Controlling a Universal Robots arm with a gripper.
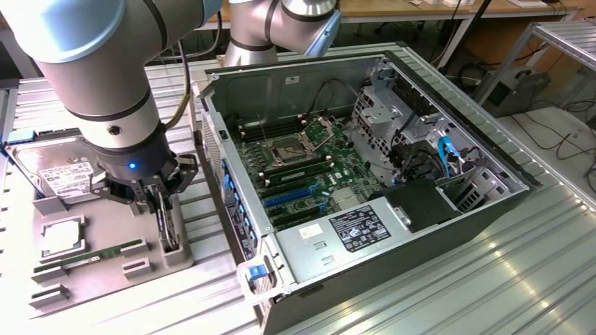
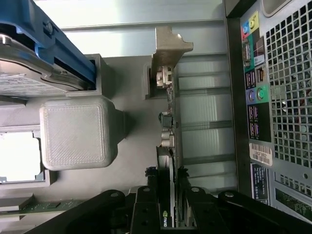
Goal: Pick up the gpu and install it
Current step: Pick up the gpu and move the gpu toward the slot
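**Claw clamped on the gpu at the parts tray**

I've got the claw point(image 1: 160, 209) down over the grey tray point(image 1: 112, 279), and its fingers point(image 2: 146, 209) are drawn in narrow, pressed against both faces of the gpu point(image 1: 169, 230). The card stands on edge in its slot, directly beneath the claw and seated in the tray. In the wrist view the gpu point(image 2: 166, 195) runs straight out from between the fingers, its metal bracket point(image 2: 168, 46) at the end farthest from the claw point(image 2: 167, 171).

Crowded around here. On the claw's side away from the case sit the hard drive point(image 1: 56, 174), the processor chip point(image 1: 61, 239) and the memory stick point(image 1: 93, 253), each in its own tray pocket. A raised grey block point(image 2: 73, 131) of the tray stands just beside the card.

On the claw's other side, close by, rises the wall of the open computer case point(image 1: 233, 209), lying on the slatted tabletop point(image 1: 484, 279). Its port panel point(image 2: 253, 97) runs alongside the card. Inside I see the motherboard point(image 1: 308, 167), blue slots point(image 1: 289, 199) and the labelled power supply point(image 1: 359, 230).
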